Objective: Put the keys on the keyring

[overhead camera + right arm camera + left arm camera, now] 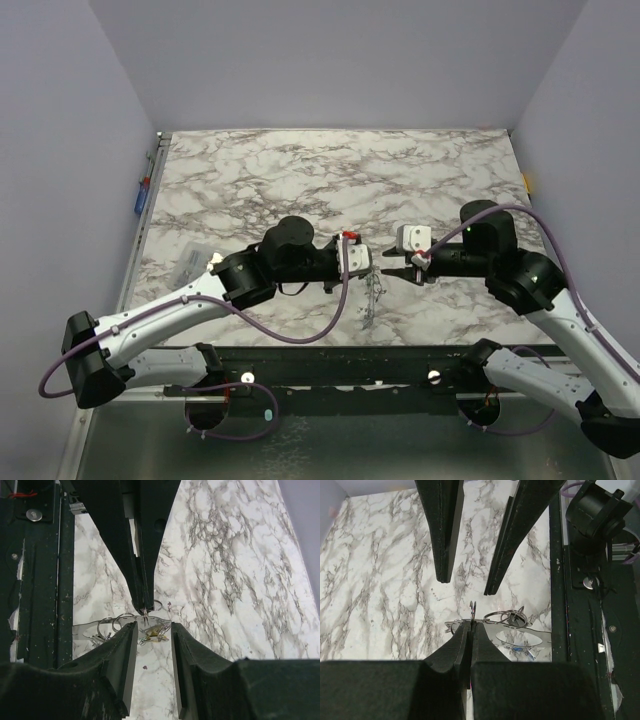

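Left tool (470,627) pinching keyring (472,608), right tool (152,626) parted, keys (156,633) below

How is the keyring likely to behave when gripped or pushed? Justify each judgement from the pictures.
The keyring is thin wire, so probably light yet stiff. The left end effector pinches only its edge, so a push could well pivot it or slip it free.

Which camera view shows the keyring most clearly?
The left wrist view: the keyring is close and sharp, and it sticks out edge-on from the shut tips of the left gripper. The right wrist view shows only an arc of it beside those tips. In the top view it is too small to make out.
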